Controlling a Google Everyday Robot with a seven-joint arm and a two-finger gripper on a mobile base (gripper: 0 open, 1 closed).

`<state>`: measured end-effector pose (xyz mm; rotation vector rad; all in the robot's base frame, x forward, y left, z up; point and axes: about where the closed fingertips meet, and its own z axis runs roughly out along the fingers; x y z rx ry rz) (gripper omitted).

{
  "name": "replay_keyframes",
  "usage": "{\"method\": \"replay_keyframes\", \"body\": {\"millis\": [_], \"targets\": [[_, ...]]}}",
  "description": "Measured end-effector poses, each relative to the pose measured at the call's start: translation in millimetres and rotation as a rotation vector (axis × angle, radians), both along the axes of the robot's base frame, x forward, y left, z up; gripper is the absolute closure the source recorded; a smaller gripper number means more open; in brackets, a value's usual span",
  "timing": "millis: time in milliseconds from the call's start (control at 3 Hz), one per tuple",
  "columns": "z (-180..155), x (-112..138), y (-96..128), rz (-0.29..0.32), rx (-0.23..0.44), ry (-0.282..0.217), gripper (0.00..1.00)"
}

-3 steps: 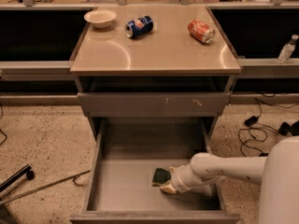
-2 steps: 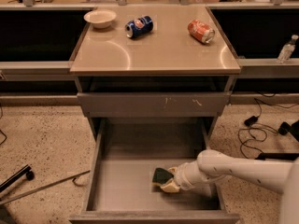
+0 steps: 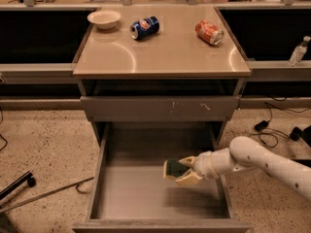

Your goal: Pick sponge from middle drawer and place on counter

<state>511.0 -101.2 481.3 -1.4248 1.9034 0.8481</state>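
The sponge (image 3: 173, 168), dark green with a thin yellow edge, is clamped between the pale fingers of my gripper (image 3: 181, 171). It hangs a little above the floor of the open middle drawer (image 3: 131, 195), right of centre. My white arm (image 3: 257, 159) reaches in from the right. The tan-beige counter (image 3: 163, 52) tops the grey cabinet above the drawer.
On the counter stand a white bowl (image 3: 104, 19) at the back left, a blue can (image 3: 145, 27) lying on its side, and a red can (image 3: 209, 32) lying at the back right. A shut upper drawer front (image 3: 159, 108) overhangs the open drawer. Cables (image 3: 272, 120) lie on the floor at the right.
My gripper has lifted the sponge off the drawer floor and moved it up and toward the back of the drawer.
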Motion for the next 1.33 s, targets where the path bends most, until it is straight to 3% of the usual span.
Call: {"method": "replay_keyframes", "body": {"millis": [333,667,1000,1333], "targets": [[9.6,-4.6,-0.7,0.046,0.016,0.018,1.0],[9.5,-5.1,-0.3,0.047,0.016,0.019,1.0],[38.4,1.4,5.2,0.061,0.004,-0.023,1.0],[127.0,11.1,17.9,0.101,0.016,-0.123,1.0]]}}
